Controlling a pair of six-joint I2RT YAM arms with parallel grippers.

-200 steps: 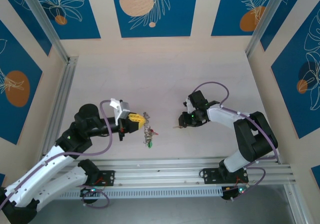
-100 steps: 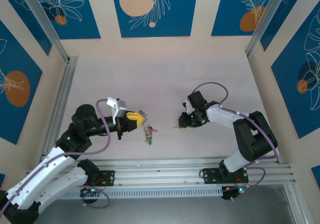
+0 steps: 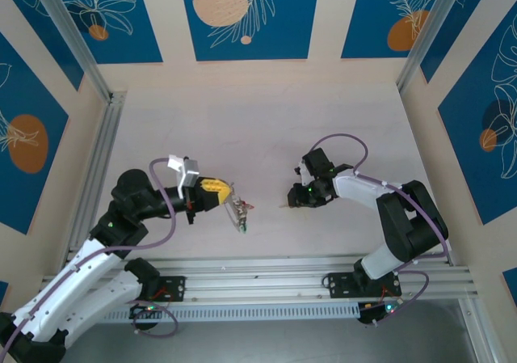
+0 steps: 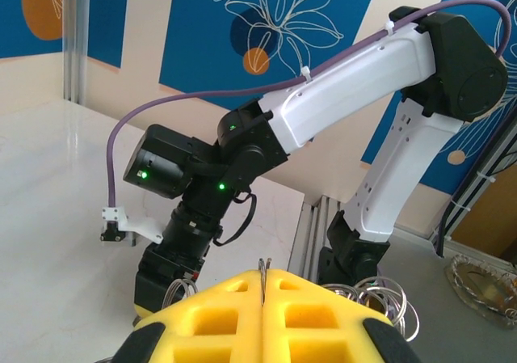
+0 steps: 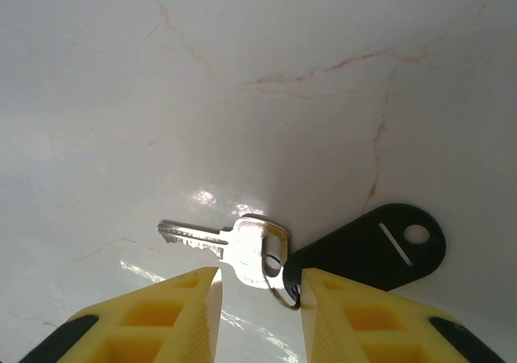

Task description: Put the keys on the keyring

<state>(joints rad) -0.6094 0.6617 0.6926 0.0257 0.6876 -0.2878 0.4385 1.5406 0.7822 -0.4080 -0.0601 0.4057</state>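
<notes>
Your right gripper [image 5: 258, 298] hangs part-spread over the silver key [image 5: 234, 246] on the table [image 5: 323, 96] — blade toward 9 o'clock, black tag [image 5: 371, 250] toward 3. At its 9 o'clock, your left gripper [image 3: 220, 193] is pinching the keyring [image 3: 240, 212] — raised.

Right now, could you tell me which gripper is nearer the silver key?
Right. The right gripper hangs directly over the key, straddling its head; the left gripper is far off across the table, shut on the keyring.

Keyring [image 3: 240, 214] left of key [image 5: 230, 245]; well apart
</notes>
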